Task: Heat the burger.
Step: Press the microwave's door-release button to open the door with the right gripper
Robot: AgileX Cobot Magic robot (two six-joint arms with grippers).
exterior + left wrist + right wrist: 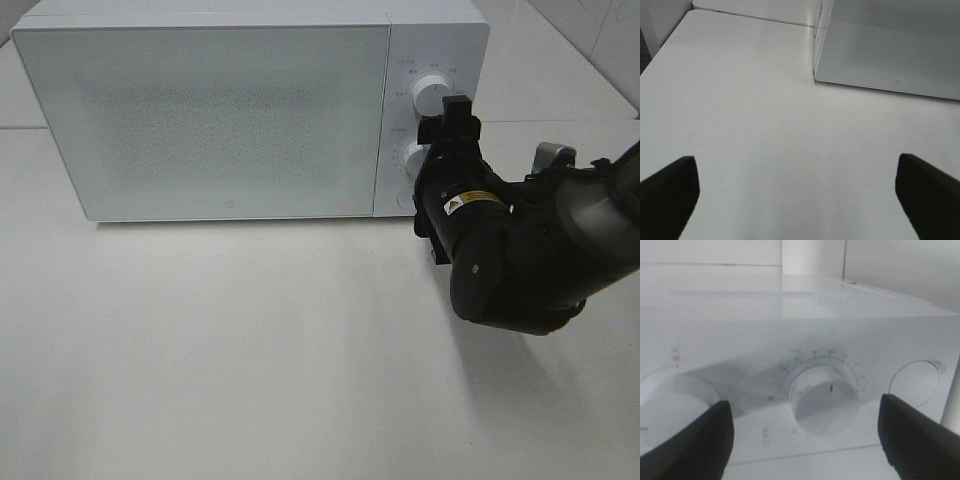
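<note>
The burger is out of view. The white microwave point(230, 110) stands at the back of the table with its door shut; its speckled door panel shows nothing inside. My right gripper point(440, 135) is at the control panel on the microwave's right side, in front of the lower dial point(410, 157). In the right wrist view the gripper point(805, 427) is open. Its two dark fingers point(695, 445) stand wide on either side of the dial point(826, 407) with clear gaps. My left gripper point(797, 195) is open over bare table, holding nothing.
An upper dial point(428, 95) sits above the right gripper. A round button point(915, 382) lies beside the lower dial. The microwave's front corner point(816, 75) lies ahead of the left gripper. The white table point(250, 350) spreads in front, with its left edge point(655, 55) nearby.
</note>
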